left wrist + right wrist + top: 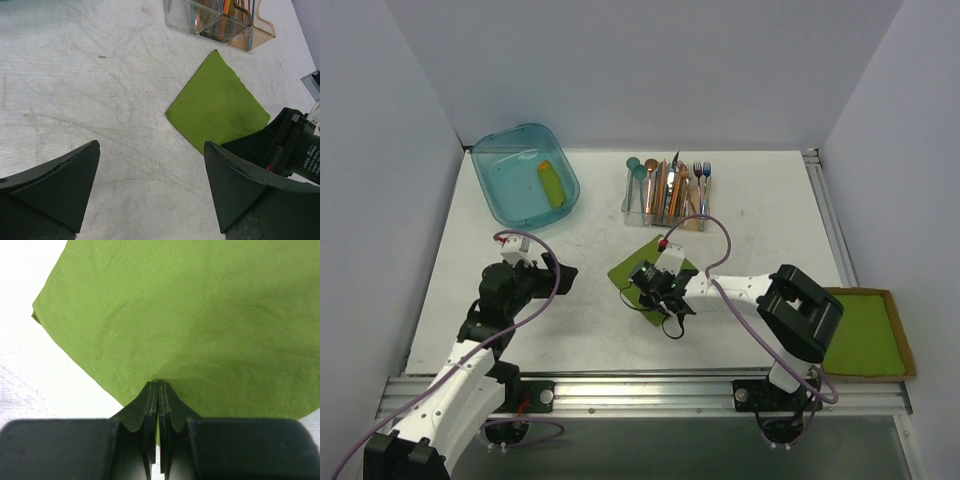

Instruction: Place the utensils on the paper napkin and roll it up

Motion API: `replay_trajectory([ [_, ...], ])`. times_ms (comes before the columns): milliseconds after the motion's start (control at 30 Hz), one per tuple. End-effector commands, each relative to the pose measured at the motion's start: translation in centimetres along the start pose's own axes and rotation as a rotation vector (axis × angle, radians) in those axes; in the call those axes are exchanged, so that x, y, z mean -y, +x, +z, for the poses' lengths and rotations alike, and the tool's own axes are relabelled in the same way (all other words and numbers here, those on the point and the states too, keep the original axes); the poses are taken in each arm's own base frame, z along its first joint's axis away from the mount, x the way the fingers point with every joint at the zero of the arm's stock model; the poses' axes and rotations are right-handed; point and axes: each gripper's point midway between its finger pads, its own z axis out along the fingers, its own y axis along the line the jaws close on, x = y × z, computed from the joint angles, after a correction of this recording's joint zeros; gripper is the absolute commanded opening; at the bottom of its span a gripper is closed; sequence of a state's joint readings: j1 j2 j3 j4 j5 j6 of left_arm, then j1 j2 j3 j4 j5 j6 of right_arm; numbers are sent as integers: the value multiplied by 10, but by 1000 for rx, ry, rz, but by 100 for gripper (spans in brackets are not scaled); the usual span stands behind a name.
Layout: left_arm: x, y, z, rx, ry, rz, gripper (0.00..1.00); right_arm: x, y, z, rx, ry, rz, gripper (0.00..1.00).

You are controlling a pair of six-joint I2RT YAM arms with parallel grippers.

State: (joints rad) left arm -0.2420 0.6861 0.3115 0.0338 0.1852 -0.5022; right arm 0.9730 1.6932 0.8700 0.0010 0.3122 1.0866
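The lime-green paper napkin [628, 270] lies flat on the white table as a diamond, just in front of the caddy; it also shows in the left wrist view [215, 105] and fills the right wrist view [190, 315]. My right gripper [650, 284] [159, 384] is shut on the napkin's near edge, with green paper pinched between the fingers. My left gripper [550, 272] [151, 145] is open and empty over bare table, left of the napkin. The teal spoons [638, 170] and copper cutlery [670, 185] stand in the caddy. No cutlery lies on the napkin.
The clear plastic caddy [665, 205] [220, 22] with several coloured utensils stands behind the napkin. A teal tub [510, 185] holding a yellow-green item sits at the back left. A stack of green sheets in a cardboard tray [865, 330] lies at the right edge.
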Motion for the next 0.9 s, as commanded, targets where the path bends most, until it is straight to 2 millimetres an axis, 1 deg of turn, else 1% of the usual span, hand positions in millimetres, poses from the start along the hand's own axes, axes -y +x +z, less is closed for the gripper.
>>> replay_trajectory([
  [0,15,-28,0,74,35,36,94,-6,-13,-5,31,3,3,0],
  [33,16,-29,-1,77,38,37,94,-8,-18,-8,39,-8,0,1],
  [67,16,-29,-1,76,36,39,94,-19,-28,-15,56,-49,9,4],
  [133,16,-30,-1,79,37,39,94,-22,-48,-20,78,-65,4,9],
  [200,16,-29,-1,77,38,39,94,-31,-70,-28,99,-99,-9,12],
  [233,16,-29,-1,79,37,39,94,-26,-87,-26,114,-94,-1,15],
  [267,17,-28,0,76,39,40,94,-27,-98,-28,124,-105,-1,15],
  [300,16,-29,-1,76,39,39,94,-36,-110,-31,129,-137,-4,16],
  [333,17,-28,0,76,39,40,94,-32,-125,-31,151,-134,-26,20],
  [367,17,-28,0,75,41,40,94,-34,-136,-32,169,-137,-33,23],
  [400,17,-28,0,75,42,41,94,-41,-151,-37,198,-153,-42,27],
  [433,17,-28,0,76,42,42,94,-45,-162,-39,214,-164,-73,33],
  [467,18,-28,0,77,44,43,94,-41,-172,-33,215,-144,-84,34],
  [500,18,-28,0,77,44,43,94,-43,-181,-32,221,-144,-93,37],
  [533,19,-28,0,76,48,46,94,-57,-200,-38,245,-175,-97,38],
  [567,19,-28,1,76,48,46,94,-55,-207,-26,241,-152,-126,38],
  [600,19,-28,1,74,48,46,94,-60,-215,-24,248,-153,-134,38],
  [633,20,-28,1,74,51,48,94,-71,-234,-28,273,-166,-136,38],
  [667,20,-27,1,73,54,49,94,-70,-237,-11,254,-143,-161,38],
  [733,21,-28,0,76,54,53,94,-73,-245,1,237,-130,-181,37],
  [767,21,-29,0,79,55,53,94,-86,-255,10,242,-143,-186,37],
  [833,21,-28,0,79,57,56,94,-88,-263,21,238,-130,-208,39],
  [867,21,-28,0,80,56,56,94,-95,-270,30,244,-131,-215,40],
])
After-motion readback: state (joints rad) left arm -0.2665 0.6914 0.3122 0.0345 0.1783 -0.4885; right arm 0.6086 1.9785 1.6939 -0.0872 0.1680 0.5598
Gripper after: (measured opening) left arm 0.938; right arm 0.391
